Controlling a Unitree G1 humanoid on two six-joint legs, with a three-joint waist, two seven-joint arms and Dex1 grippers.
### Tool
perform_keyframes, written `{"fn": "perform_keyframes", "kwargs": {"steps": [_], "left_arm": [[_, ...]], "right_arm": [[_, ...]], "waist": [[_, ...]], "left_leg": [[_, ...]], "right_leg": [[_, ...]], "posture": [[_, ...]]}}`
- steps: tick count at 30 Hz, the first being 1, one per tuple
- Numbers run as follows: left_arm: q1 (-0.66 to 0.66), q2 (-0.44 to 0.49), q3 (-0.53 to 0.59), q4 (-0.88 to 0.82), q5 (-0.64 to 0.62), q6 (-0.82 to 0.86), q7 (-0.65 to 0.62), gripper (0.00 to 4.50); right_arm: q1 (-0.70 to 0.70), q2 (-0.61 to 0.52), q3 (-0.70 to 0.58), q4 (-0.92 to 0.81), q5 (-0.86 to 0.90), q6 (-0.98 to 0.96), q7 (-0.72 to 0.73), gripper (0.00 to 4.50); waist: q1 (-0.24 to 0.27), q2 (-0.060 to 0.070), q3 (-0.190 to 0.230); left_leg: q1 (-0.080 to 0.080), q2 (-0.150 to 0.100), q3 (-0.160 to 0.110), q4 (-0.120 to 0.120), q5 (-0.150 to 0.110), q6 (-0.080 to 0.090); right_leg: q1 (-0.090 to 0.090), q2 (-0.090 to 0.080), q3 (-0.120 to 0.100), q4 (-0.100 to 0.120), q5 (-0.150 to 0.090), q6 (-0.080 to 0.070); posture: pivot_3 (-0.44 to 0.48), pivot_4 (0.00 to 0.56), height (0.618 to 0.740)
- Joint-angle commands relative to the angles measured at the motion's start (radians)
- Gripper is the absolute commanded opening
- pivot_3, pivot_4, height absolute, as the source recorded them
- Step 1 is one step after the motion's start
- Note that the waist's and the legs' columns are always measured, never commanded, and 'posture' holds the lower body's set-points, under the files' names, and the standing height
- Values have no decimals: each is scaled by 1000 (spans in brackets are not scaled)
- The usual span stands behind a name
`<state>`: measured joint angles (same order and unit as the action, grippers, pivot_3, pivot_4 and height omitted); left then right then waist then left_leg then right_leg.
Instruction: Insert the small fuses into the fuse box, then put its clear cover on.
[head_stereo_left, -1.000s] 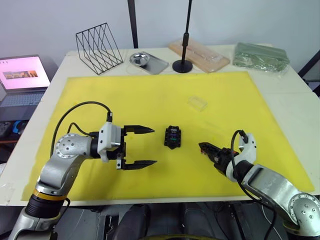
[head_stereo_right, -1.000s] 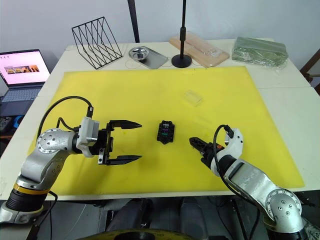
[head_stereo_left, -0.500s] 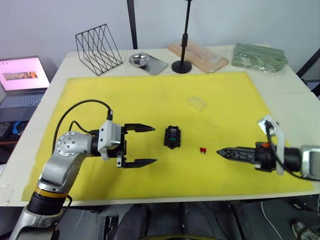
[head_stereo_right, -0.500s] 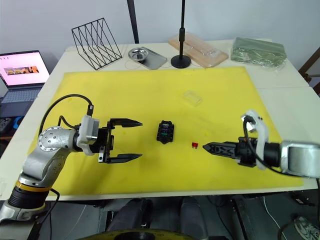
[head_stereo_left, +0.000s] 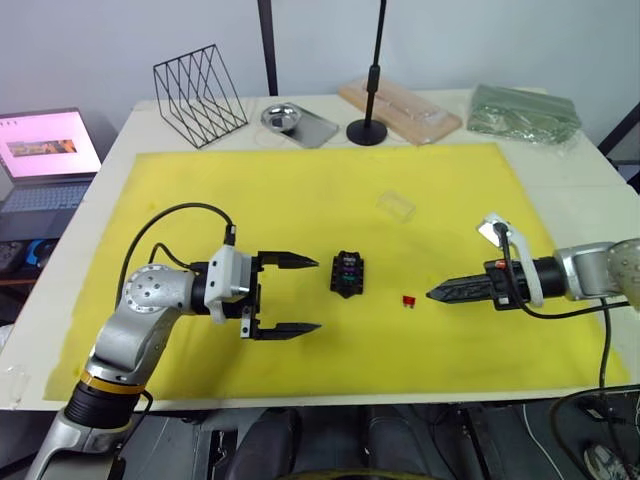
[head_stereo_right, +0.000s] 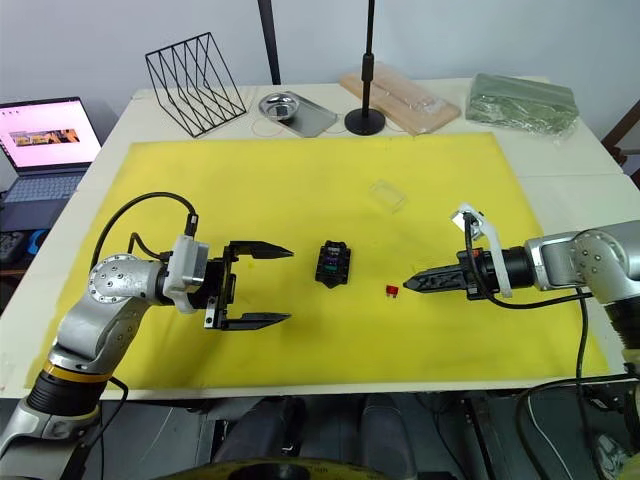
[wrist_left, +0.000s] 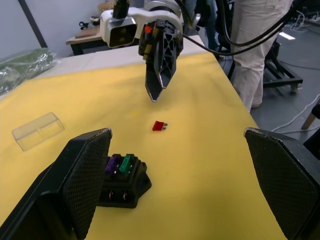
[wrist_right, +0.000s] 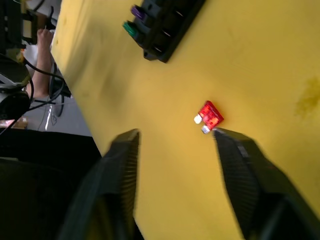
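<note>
Left eye view: the fuse box (head_stereo_left: 347, 274) is a small black block lying on the yellow mat (head_stereo_left: 300, 190), roughly midway between the two arms. A green fuse (wrist_left: 125, 163) and a purple one (wrist_left: 111, 163) stand side by side in slots at one end of its top; its other slots look dark, and I cannot tell what they hold. A red fuse (head_stereo_left: 407, 300) lies flat on the mat, apart from the box on its right side, with its two metal prongs showing in the right wrist view. The clear cover (head_stereo_left: 395, 206) rests on the mat farther back, well apart from the box.

The left gripper (head_stereo_left: 290, 295) hovers just left of the box with its fingers spread wide, holding nothing. The right gripper (head_stereo_left: 436, 295) points at the red fuse from the right, its tip near but not touching it; in the right wrist view its fingers (wrist_right: 120, 175) stand apart on either side of the fuse, empty.

The mat covers most of a pale bench (head_stereo_left: 590, 215). Along the bench's far edge sit a black wire rack (head_stereo_left: 198, 95), a metal tray (head_stereo_left: 292, 124), a black stand (head_stereo_left: 367, 131), a wooden board (head_stereo_left: 400, 108) and a green bundle (head_stereo_left: 522, 112). An open laptop (head_stereo_left: 45, 155) sits off to the left. In the left wrist view, a person (wrist_left: 257, 45) in light trousers stands beyond the bench
</note>
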<state>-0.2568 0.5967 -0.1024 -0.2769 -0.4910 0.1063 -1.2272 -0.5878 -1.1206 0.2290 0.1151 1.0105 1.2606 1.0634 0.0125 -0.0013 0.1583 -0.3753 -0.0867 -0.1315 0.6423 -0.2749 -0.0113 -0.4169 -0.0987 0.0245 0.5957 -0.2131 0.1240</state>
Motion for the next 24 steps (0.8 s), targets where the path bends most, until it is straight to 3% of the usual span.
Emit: {"fn": "perform_keyframes", "kwargs": {"steps": [1,24], "left_arm": [[-1,7,8,-31,-5,-3,4,4500],[14,29,18,-59,-15,10,3,4500]], "right_arm": [[-26,23,15,7,-73,-12,79,2420],[-87,178,22,112,-312,2,182,2420]], "waist": [[0,0,0],[-1,0,0]], "left_leg": [[0,0,0,0,0,0],[0,0,-2,0,0,0]], "right_leg": [[0,0,0,0,0,0],[-2,0,1,1,0,0]], "posture": [[0,150,740],[0,150,740]]}}
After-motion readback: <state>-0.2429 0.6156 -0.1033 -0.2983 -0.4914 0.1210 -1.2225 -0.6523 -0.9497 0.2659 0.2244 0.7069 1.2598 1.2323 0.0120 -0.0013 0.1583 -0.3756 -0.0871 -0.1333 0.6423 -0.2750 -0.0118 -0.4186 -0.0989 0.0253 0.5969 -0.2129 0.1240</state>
